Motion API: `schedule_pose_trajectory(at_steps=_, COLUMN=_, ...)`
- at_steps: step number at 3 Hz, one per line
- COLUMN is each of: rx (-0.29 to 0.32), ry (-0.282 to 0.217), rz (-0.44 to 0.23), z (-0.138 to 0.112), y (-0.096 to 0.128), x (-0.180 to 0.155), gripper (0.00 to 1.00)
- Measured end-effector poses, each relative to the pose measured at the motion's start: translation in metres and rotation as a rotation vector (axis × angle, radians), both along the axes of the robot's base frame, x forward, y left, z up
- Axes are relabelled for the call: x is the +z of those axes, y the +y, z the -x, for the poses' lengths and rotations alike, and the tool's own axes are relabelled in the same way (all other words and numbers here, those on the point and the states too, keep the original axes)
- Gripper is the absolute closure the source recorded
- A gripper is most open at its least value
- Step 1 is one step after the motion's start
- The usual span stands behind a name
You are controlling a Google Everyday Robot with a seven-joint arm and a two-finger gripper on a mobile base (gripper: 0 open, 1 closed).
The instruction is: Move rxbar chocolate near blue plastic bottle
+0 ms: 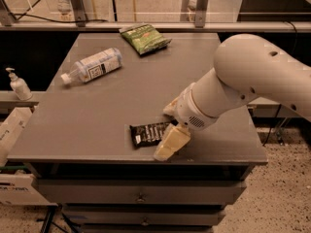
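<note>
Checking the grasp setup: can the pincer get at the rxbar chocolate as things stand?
Probably yes. The pincer hangs open at the right end of the rxbar chocolate, one finger on each side; the bottle and snack bag lie well away.

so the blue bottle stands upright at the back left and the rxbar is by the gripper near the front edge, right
No: the camera view shows the blue plastic bottle lying on its side, not upright. The rest holds: back left, rxbar chocolate by the gripper near the front edge.
</note>
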State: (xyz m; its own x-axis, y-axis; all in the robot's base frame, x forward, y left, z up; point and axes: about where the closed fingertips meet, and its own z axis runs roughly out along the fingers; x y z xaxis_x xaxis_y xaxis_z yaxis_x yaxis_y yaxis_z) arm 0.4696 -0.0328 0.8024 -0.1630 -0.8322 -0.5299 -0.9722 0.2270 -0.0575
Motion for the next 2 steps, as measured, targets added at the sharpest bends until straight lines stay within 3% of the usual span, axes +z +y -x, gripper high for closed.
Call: schedule_pose_trajectory(at_steps=2, rx=0.000, ry=0.000, rz=0.000, z=-0.0001, y=0.0000, x=0.0144, gripper=0.87)
